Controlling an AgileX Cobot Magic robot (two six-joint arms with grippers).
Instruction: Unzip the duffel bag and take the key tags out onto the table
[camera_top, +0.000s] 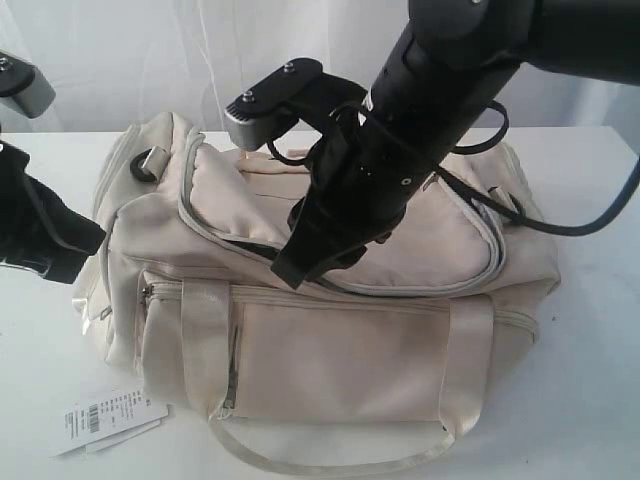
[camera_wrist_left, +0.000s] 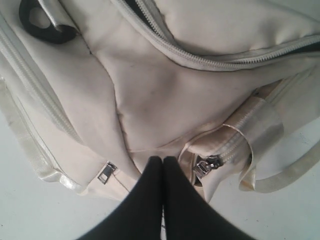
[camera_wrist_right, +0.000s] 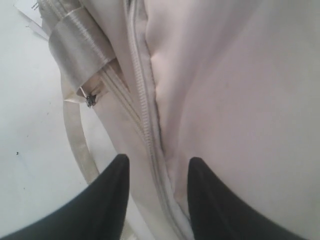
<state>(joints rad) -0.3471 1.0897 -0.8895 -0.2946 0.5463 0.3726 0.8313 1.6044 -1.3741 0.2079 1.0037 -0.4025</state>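
Our right arm (camera_top: 440, 110) is matte black, with a grey camera mount (camera_top: 262, 100) carrying two small dark screws (camera_top: 289, 68) and black cables (camera_top: 560, 228) running off it. Our left claw (camera_wrist_left: 162, 161) and right claw (camera_wrist_right: 157, 167) have smooth, black, tapered fingers (camera_wrist_right: 112, 190).

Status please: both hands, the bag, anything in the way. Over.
Left hand shut, at the end of the duffel bag. Right hand open, astride the top zipper. Zipper partly open; key tags not in sight. No obstruction seen.
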